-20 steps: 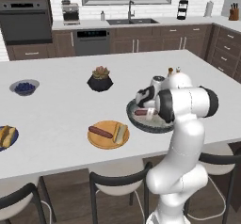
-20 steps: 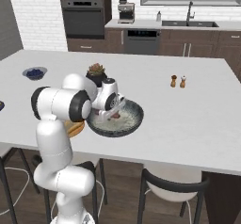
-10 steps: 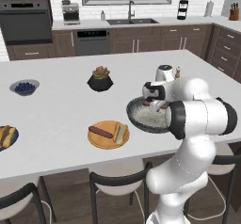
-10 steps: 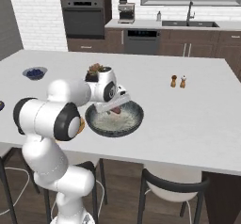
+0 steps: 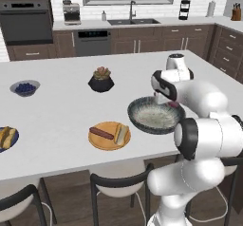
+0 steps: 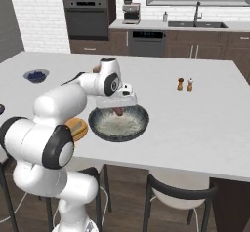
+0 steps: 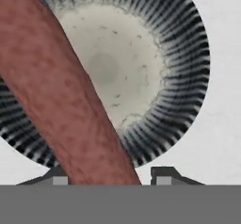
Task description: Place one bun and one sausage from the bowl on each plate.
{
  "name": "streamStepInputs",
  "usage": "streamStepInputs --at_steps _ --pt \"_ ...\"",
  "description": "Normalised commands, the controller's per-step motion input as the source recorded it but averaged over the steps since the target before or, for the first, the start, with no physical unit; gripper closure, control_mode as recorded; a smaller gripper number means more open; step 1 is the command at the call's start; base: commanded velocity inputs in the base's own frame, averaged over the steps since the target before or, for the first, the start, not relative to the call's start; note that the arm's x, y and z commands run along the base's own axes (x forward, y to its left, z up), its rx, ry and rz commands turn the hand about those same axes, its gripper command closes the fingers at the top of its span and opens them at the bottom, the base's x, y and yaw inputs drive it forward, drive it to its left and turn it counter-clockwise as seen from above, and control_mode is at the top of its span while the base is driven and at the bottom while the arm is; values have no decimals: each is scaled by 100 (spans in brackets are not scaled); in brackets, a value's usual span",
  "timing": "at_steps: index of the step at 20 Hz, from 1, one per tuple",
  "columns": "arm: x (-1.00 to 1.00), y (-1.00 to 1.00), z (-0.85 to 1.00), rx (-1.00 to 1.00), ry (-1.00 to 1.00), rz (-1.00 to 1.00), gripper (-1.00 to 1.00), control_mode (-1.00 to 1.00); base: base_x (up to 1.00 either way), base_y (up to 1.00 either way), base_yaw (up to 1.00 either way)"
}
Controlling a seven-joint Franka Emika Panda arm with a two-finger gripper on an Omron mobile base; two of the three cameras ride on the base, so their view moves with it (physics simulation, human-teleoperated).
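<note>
The wide dark grey bowl sits near the counter's front edge. My gripper points down into its far side. A reddish-brown sausage is held up above the bowl and runs between my two fingertips, with a slim gap at the right one. The orange plate, left of the bowl, carries a sausage and a bun. At the far left edge, the dark blue plate holds a bun.
A small blue-filled bowl and a black plant pot stand further back on the counter. Salt and pepper shakers stand to the right. Dark stools line the counter's front edge.
My arm's elbow has swung outward, and the hand has risen higher over the far side of the bowl, fingers astride the sausage. Plates and bowl have stayed put.
</note>
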Motion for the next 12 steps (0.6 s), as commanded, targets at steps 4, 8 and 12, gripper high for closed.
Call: streamStepInputs --at_steps 4,8,12 --pt "-59 0 45 4 0 -31 100 -100 0 0 0" --pt "-54 1 39 0 -8 -26 100 -100 0 0 0" --pt "-20 5 39 0 -1 -16 100 -100 0 0 0"
